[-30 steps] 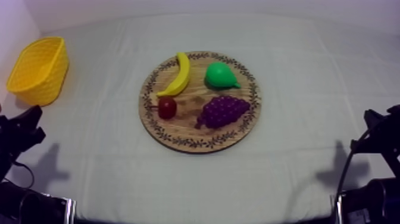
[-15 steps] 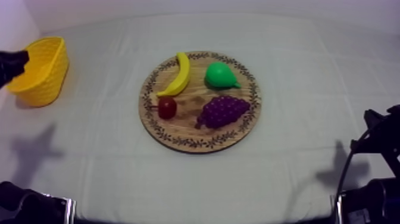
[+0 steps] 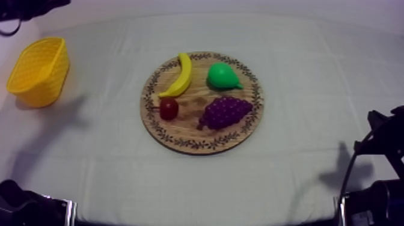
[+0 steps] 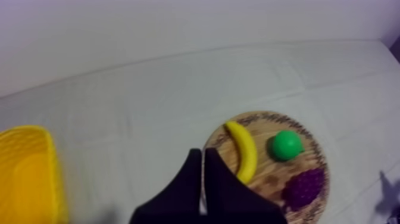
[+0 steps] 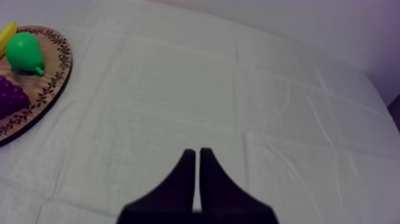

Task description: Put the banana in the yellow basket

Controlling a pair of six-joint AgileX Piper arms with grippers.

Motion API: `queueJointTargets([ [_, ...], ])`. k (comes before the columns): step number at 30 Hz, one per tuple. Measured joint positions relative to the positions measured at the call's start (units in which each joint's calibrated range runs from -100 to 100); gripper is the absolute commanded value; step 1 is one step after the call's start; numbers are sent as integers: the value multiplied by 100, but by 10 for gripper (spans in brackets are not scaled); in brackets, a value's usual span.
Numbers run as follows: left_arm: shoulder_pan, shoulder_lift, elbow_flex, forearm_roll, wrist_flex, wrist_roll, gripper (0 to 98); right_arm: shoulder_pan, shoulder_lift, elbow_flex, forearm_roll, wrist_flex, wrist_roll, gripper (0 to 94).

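A yellow banana (image 3: 180, 75) lies on the upper left part of the round wooden board (image 3: 202, 144), curved along its patterned rim. The yellow basket (image 3: 39, 69) stands at the table's far left, apart from the board. My left arm (image 3: 24, 8) is high at the back left, beyond the basket. My left gripper (image 4: 202, 156) is shut on nothing; it hangs well above the cloth, with the banana (image 4: 243, 152) and the basket (image 4: 24, 173) below it on either side. Low at the right side, my right gripper (image 5: 196, 155) is shut on nothing over bare cloth.
On the board also lie a green pear (image 3: 222, 77), a bunch of purple grapes (image 3: 225, 112) and a small red fruit (image 3: 169, 108) just below the banana. Bare cloth lies between board and basket. A wall rises behind the table.
My left arm has risen from low at the left, past the basket, to the upper left corner. Its shadow has moved toward the basket. The right arm and the fruit have not moved.
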Motion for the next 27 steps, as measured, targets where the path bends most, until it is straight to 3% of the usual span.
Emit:
queueJointTargets([
  [8,610,1452,-1128,-210,159,465,0,0,0,0,0,0,0,6],
  [17,1145,2995,-2232,-294,565,1062,0,0,0,0,0,0,0,6],
  [27,1410,4476,-2952,-621,848,1838,0,0,0,0,0,0,-1,6],
])
